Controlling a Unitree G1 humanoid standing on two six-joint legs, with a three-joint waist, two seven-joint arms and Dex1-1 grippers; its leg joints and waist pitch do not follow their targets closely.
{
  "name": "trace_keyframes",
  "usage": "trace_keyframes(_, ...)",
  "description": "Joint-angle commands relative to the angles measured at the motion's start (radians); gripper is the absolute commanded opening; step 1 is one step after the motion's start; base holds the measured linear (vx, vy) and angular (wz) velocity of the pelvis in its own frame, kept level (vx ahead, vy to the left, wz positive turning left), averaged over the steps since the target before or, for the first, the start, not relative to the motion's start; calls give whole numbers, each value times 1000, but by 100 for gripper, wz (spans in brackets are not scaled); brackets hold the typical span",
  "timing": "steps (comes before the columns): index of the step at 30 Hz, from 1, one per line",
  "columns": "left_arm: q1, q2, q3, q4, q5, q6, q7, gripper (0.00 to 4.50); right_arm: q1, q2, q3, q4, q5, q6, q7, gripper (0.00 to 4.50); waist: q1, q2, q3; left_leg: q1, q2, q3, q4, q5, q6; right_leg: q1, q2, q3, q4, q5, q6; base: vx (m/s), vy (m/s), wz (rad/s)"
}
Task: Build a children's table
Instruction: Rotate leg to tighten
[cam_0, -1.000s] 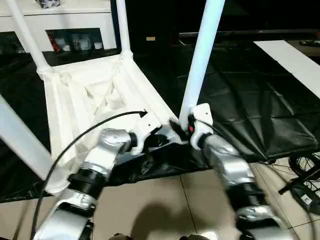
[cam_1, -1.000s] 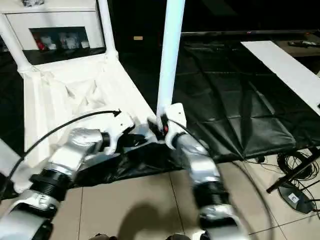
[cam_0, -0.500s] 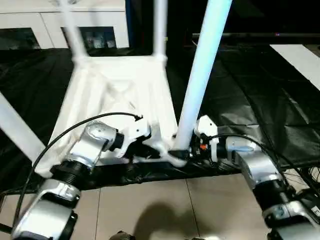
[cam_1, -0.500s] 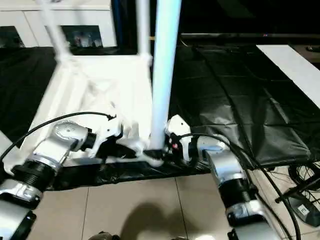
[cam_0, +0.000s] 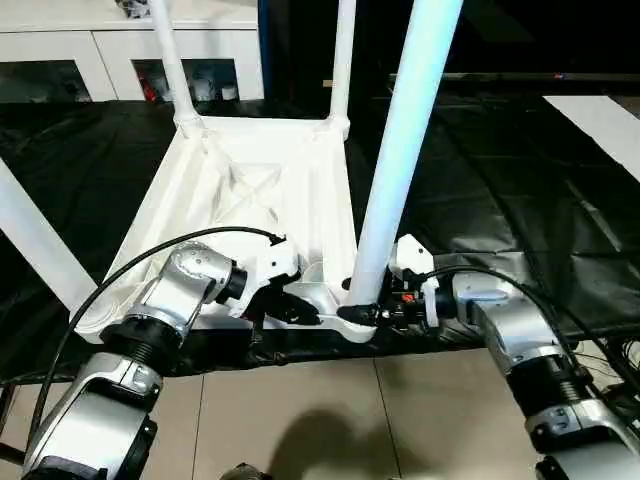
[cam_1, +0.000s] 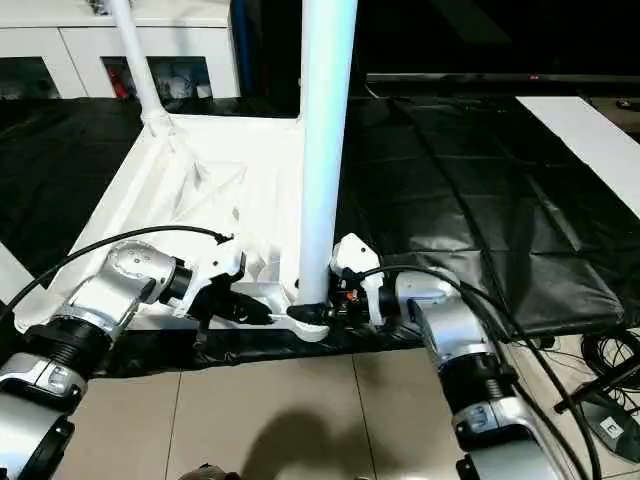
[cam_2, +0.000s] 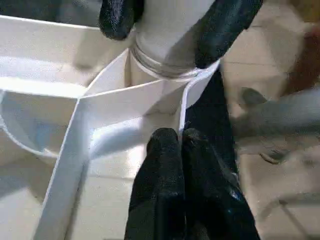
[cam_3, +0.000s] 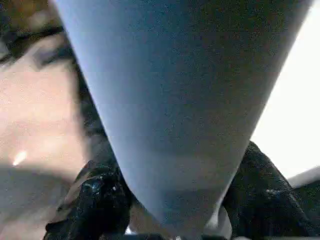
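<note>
Left gripper (cam_2: 181, 145) shut; right gripper (cam_0: 362, 312) straddling, both forearms converging inward.

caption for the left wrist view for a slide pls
Left gripper, shut, beside the corner socket of the upturned tabletop; right gripper straddles the leg.

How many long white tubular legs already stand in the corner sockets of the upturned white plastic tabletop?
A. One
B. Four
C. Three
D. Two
B: two far legs, the left one and the near one, whose base the right gripper straddles, rise from the tabletop.
</note>
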Motion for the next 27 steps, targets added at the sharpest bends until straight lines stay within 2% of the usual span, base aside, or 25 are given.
trace_keyframes(1,-21,-67,60,-54,-16,28,195,0,38,99,26,18,18,66,-124,209,-8,3,-48,27,62,-40,-83,-419,-46,11,-81,42,-92,-476,-188,0,0,0)
trace_keyframes(2,-21,-67,60,-54,-16,28,195,0,38,99,26,18,18,66,-124,209,-14,1,-46,27,61,-43,-85,-431,-52,10,-81,40,-97,-505,-173,0,0,0)
trace_keyframes(3,-19,-69,62,-58,-15,31,201,0,38,102,22,18,16,68,-137,207,-14,1,-46,27,61,-43,-85,-431,-52,10,-81,40,-97,-505,-173,0,0,0)
trace_keyframes(4,7,-95,76,-109,-3,70,281,0,51,144,-11,5,3,72,-268,206,-29,4,-44,22,64,-48,-91,-454,-62,8,-79,40,-98,-519,-158,0,0,0)
trace_keyframes(5,14,-102,79,-121,-1,79,298,0,54,153,-15,1,0,71,-292,205,-29,4,-44,22,64,-48,-91,-454,-62,8,-79,40,-98,-519,-158,0,0,0)
trace_keyframes(6,36,-122,85,-160,6,107,334,0,59,186,-32,-1,-14,74,-380,204,-39,2,-50,12,62,-51,-92,-437,-61,16,-78,38,-93,-497,-151,0,0,0)
trace_keyframes(7,50,-137,87,-184,12,120,360,0,60,211,-45,2,-21,77,-438,203,-49,1,-50,4,58,-51,-92,-426,-55,17,-76,38,-94,-475,-150,0,0,0)
trace_keyframes(9,77,-168,82,-235,18,152,398,0,56,272,-69,9,-29,81,-553,201,-53,3,-50,5,57,-50,-91,-423,-52,15,-75,37,-96,-464,-150,0,0,0)
trace_keyframes(12,97,-207,59,-269,2,169,422,0,34,333,-58,42,-61,54,-665,201,-62,2,-50,11,52,-45,-86,-424,-40,6,-71,40,-101,-457,-153,0,0,0)
trace_keyframes(13,94,-211,54,-262,2,163,423,0,27,339,-56,50,-58,42,-665,236,-65,2,-50,11,51,-44,-85,-425,-39,6,-70,41,-101,-451,-156,0,0,0)
trace_keyframes(14,88,-211,52,-252,1,154,419,0,22,340,-54,55,-57,35,-660,257,-69,-6,-51,9,51,-43,-84,-420,-33,8,-69,40,-101,-440,-157,0,0,0)
trace_keyframes(15,82,-209,52,-241,0,147,415,0,17,340,-60,58,-47,37,-649,271,-68,-1,-51,9,51,-44,-84,-417,-30,9,-70,41,-99,-433,-159,0,0,0)
trace_keyframes(17,76,-204,53,-235,3,145,414,0,16,332,-65,50,-33,49,-627,273,-69,2,-52,10,53,-41,-84,-400,-20,10,-67,43,-96,-384,-169,0,0,0)
trace_keyframes(18,73,-200,55,-231,2,141,409,0,20,317,-57,41,-34,52,-602,291,-68,2,-52,11,54,-39,-83,-389,-18,10,-65,44,-94,-350,-180,0,0,0)
trace_keyframes(20,71,-196,56,-228,1,139,399,0,25,299,-46,33,-39,52,-576,305,-67,0,-52,8,53,-36,-83,-372,-12,15,-64,44,-89,-311,-193,0,0,0)
trace_keyframes(22,74,-178,50,-229,-10,130,351,0,37,250,-19,20,-53,46,-500,317,-64,1,-55,10,53,-34,-80,-356,-3,19,-65,43,-86,-286,-200,0,0,0)
trace_keyframes(24,76,-154,34,-227,-29,112,281,0,43,193,23,26,-67,18,-400,317,-62,0,-56,6,52,-33,-76,-325,10,24,-66,43,-82,-249,-211,0,0,0)
trace_keyframes(25,76,-154,34,-227,-29,112,281,0,43,193,23,26,-67,18,-400,317,-61,0,-58,5,52,-32,-73,-298,20,26,-67,43,-78,-220,-221,0,0,0)
trace_keyframes(27,71,-127,16,-212,-35,89,213,0,42,142,57,41,-65,-16,-291,317,-57,-1,-59,8,52,-27,-67,-261,41,26,-67,44,-75,-172,-244,0,0,0)
